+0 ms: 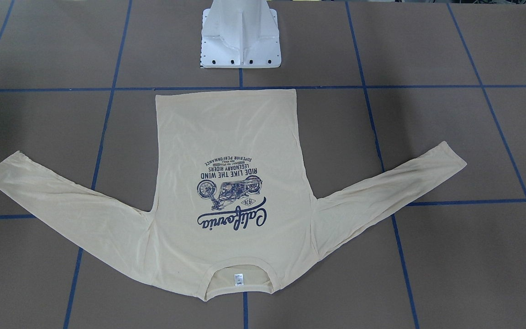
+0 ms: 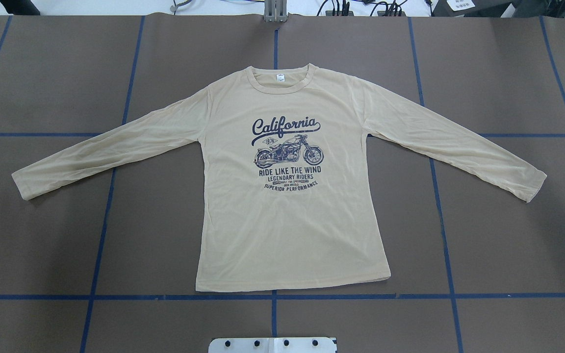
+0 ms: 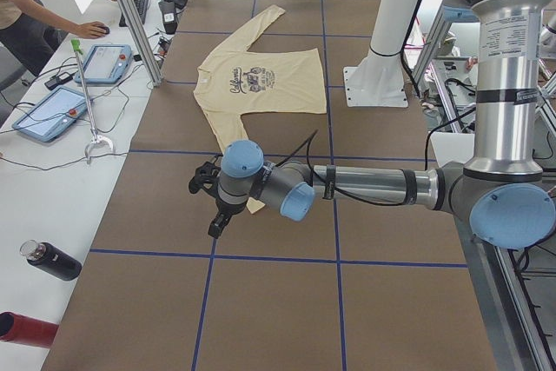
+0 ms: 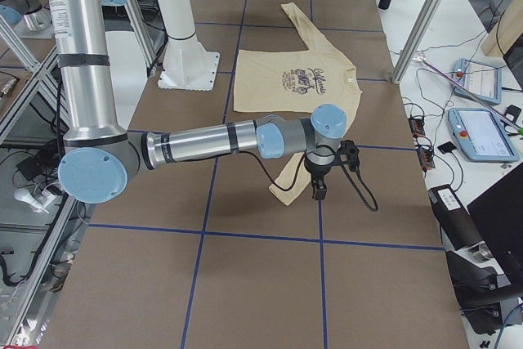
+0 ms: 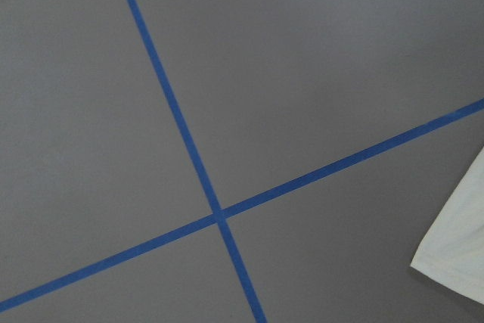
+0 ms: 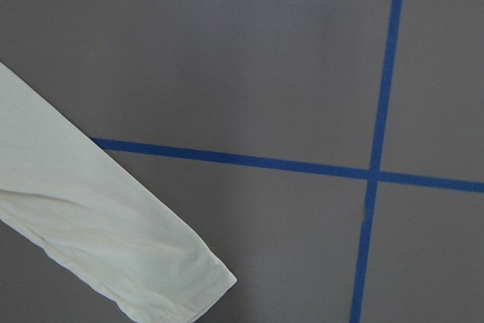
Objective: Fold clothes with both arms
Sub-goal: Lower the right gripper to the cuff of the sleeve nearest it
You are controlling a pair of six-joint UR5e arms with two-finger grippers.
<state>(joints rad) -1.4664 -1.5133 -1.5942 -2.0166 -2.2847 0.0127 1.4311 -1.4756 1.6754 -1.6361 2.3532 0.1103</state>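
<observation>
Cream-yellow shirt (image 2: 287, 230) lay flat in the middle of the table (image 2: 66, 245), and the left gripper (image 3: 215, 225) and right gripper (image 4: 318, 192), apart or together I could not tell, probably needed to pinch only one cuff (image 6: 200, 281) each and fold inward evenly.

one pale cream-yellow long-sleeved shirt (image 2: 287, 220), two silver-grey tubular robot arms (left arm (image 3: 373, 187), right arm (image 4: 204, 143)), one white pedestal base (image 1: 240, 41), two blue-framed flat tablets (image 3: 106, 63) (image 3: 50, 113).
</observation>
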